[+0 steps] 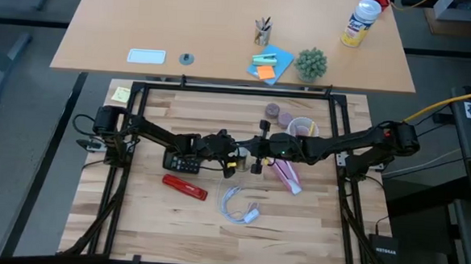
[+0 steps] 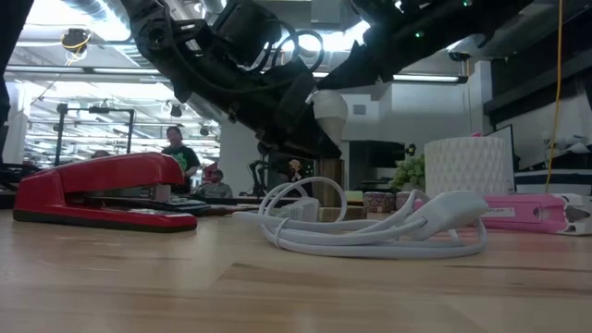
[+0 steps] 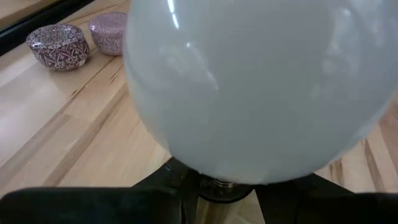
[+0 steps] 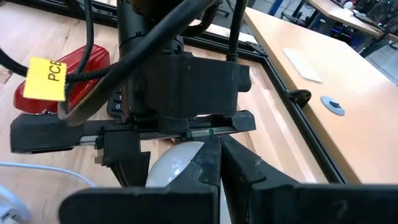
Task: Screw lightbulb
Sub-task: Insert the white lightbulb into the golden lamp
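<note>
Left gripper [image 1: 236,159] grasps the lamp base just under the lightbulb [image 2: 330,110] above the table [image 1: 295,224] centre. Right gripper [image 1: 255,152], fingers clenched, sits at its 3 o'clock, touching.

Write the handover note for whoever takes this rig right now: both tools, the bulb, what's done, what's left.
Left tool: mid-table, above the wood, closed partway on the lamp base just under the lightbulb.
Right tool: shut, fingers pressed together, facing the left tool at close range, its tips at the bulb's white dome.
Lightbulb: in the socket on top of the lamp base, between the two arms, the base standing on the table.
Done: bulb set in the socket.
Left: the socket shows right under the bulb, but the screwing in looks still to finish.
</note>
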Robot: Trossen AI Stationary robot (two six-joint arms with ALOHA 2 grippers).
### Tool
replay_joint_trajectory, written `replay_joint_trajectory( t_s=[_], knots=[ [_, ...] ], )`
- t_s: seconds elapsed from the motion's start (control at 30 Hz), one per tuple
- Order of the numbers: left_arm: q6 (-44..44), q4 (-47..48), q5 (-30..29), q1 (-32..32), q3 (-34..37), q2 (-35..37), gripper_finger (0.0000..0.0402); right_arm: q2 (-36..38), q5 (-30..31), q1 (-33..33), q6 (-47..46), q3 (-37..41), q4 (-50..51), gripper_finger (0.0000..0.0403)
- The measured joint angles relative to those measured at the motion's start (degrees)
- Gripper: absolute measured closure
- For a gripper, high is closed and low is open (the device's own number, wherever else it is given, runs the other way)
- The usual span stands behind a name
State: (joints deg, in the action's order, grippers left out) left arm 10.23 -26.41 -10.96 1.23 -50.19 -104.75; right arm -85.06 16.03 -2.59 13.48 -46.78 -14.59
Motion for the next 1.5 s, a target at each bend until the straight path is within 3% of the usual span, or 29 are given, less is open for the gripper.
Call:
replay_joint_trajectory(
  t_s=[0.2,0.6,0.9,1.5],
  knots=[
    [-1.3,0.0,0.0,0.0,0.0,0.0,0.0276,-0.1,-0.2,0.0,-0.2,0.0,0.5,0.0395],
    [-1.9,0.2,-0.4,-0.1,0.1,0.1,0.0208,-0.5,-2.5,-0.1,-0.2,0.3,1.8,0.0395],
    [-1.6,0.4,-0.5,0.0,0.1,0.7,0.0211,-0.5,1.5,0.0,-0.2,0.3,1.7,0.0395],
    [-1.3,-0.1,1.7,-0.6,0.1,0.7,0.0212,-0.6,-0.6,1.7,-0.1,0.4,-0.8,0.0395]
  ],
)
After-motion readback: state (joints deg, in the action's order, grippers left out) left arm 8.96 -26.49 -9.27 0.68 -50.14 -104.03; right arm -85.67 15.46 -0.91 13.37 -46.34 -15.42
